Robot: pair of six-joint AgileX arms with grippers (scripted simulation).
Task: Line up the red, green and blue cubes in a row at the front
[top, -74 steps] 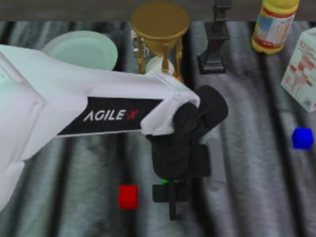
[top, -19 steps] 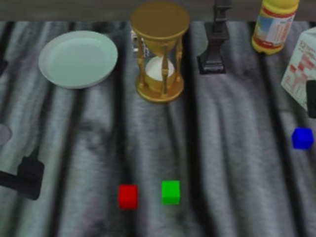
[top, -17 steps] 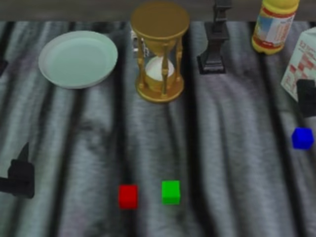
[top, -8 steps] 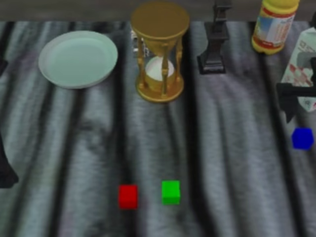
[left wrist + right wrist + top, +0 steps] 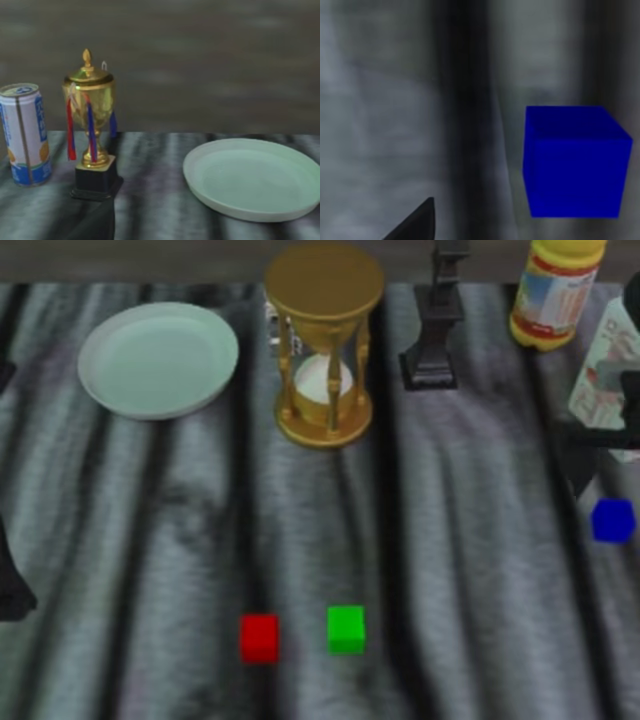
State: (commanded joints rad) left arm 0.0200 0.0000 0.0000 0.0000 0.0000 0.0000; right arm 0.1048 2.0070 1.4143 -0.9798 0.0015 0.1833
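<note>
Top view showing right tool (image 5: 600,455) hovering just behind blue cube (image 5: 612,520), opening not discernible, needing centring squarely over it before descending, then carrying it beside green cube (image 5: 346,628), red cube (image 5: 259,638) sitting beyond.

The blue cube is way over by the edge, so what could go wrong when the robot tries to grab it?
The blue cube sits near the table's right edge, so a clumsy touch from the right gripper might push it off. A printed carton stands close behind and could get bumped. Carried to the front row, the blue one could also knock the green cube.
</note>
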